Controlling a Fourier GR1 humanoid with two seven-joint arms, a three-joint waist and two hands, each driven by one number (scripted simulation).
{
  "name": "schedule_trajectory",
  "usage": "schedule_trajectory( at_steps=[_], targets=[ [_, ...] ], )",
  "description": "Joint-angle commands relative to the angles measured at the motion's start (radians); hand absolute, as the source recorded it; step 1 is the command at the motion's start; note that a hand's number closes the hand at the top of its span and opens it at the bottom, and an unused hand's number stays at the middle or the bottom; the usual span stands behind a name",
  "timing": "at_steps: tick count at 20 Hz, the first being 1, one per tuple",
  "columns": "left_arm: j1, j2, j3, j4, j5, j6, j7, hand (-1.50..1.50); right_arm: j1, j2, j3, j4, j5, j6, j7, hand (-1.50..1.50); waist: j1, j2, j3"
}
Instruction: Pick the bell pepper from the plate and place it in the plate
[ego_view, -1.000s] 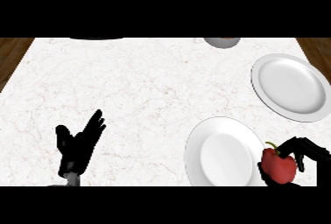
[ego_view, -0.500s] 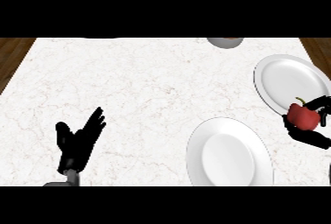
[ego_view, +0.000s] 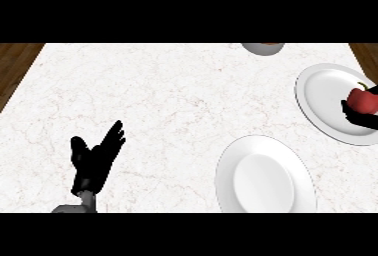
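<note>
Head view, steeply down on a white marbled bench (ego_view: 170, 100) with dark wood showing past its far corners. Red bell pepper (ego_view: 364, 100), green stem up, sits at the right edge of view over the far plate (ego_view: 317, 95), the white plate at upper right. The right robot hand (ego_view: 360, 117) shows only in part at that edge, its black fingers curled beneath and beside the pepper, holding it; whether the pepper touches the plate surface cannot be told. Near plate (ego_view: 262, 175), also white, lies lower and further left, close to the far plate but apart from it, nothing on it. The left robot hand (ego_view: 94, 157) is at lower left above the bench, fingers straight and pointing up and away, thumb spread to the left, holding nothing; a bit of grey forearm shows below it. At the far edge of the bench, a grey rounded object (ego_view: 262, 48) is partly cut off; what it is cannot be told.
</note>
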Motion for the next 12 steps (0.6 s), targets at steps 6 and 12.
schedule_trajectory(
  at_steps=[6,12],
  targets=[
    [-0.011,-0.012,-0.022,0.015,-0.010,-0.016,-0.017,0.00,-0.228,-0.152,-0.006,0.419,0.082,-0.023,0.051,1.50,0.040,0.015,0.000],
    [-0.032,-0.007,-0.029,0.001,-0.006,-0.032,-0.005,0.00,-0.243,-0.187,0.101,0.545,0.198,0.081,0.052,-1.50,0.057,0.024,0.004]
  ],
)
